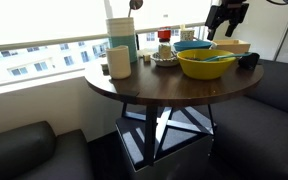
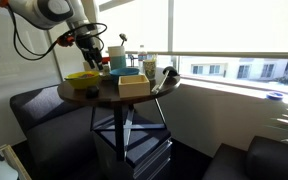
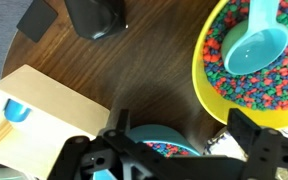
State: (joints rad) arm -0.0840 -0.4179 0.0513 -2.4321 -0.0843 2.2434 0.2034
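The round table [image 1: 134, 88] carried everything. The yellow bowl [image 1: 187, 68], the largest dish, sat close to the table's edge, full of coloured beads, and a teal scoop [image 3: 256, 48] lay in it. In the wrist view the wooden box [image 3: 54, 105] stood on the other side from the yellow bowl, close to the edge of the table.

The blue bowl [image 3: 156, 133] was smaller. It stood between the yellow bowl and the wooden box, away from the edge, and it also held beads.

My gripper [image 3: 174, 155] hung above the table, clear of everything, with its jaws spread wide and nothing between them. The blue bowl lay below me and off to one side. In the wrist view its rim showed in the gap between my two fingers [image 3: 84, 160], only a little off the middle line. The direction to it was down, with a clear sideways part. As the bowl is round, I judged that no long axis would decide how my wrist must turn.
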